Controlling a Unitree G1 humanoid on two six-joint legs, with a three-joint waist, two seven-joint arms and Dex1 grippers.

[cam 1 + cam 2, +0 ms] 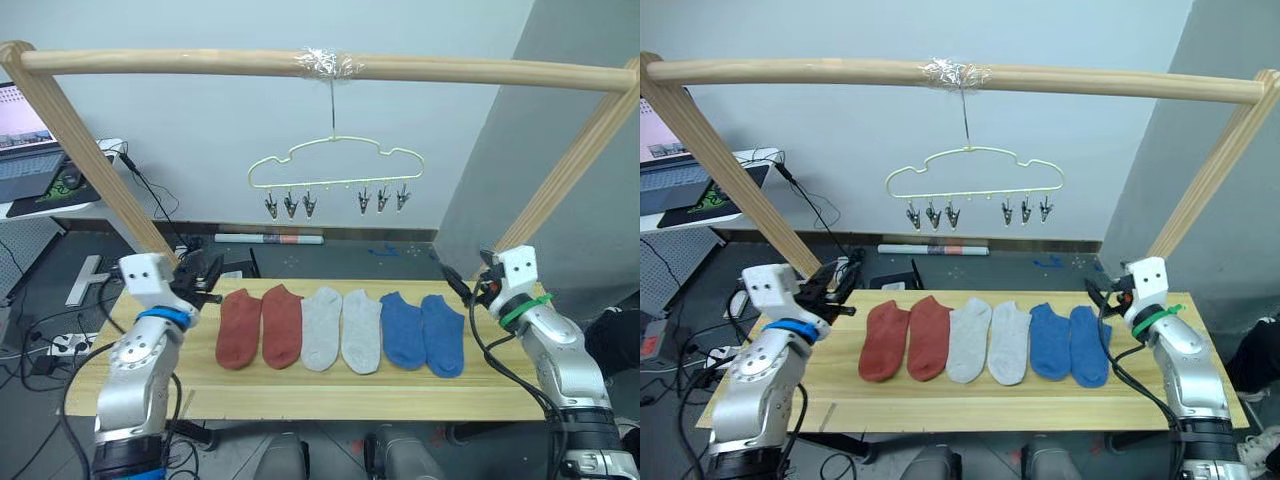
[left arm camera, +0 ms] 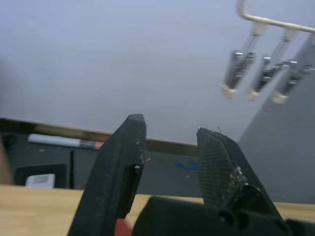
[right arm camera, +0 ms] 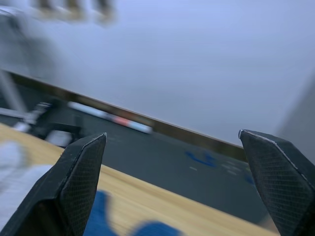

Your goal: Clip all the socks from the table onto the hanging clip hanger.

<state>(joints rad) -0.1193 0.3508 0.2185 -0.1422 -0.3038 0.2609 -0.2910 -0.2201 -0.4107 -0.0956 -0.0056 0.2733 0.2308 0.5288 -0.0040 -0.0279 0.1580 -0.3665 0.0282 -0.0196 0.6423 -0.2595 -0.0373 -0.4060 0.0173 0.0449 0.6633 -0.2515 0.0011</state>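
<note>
Several socks lie side by side on the wooden table: two rust-red, two light grey, two blue. The pale-yellow clip hanger hangs from the top pole above them, its metal clips empty. My left gripper hovers over the table's back left corner, just left of the red socks, open with nothing between its fingers. Above the table's right end, next to the blue socks, my right gripper is wide open and empty.
A thick wooden pole frame spans the table, with slanted legs at both ends. A laptop sits on a desk at the far left. Cables and a power strip lie on the floor.
</note>
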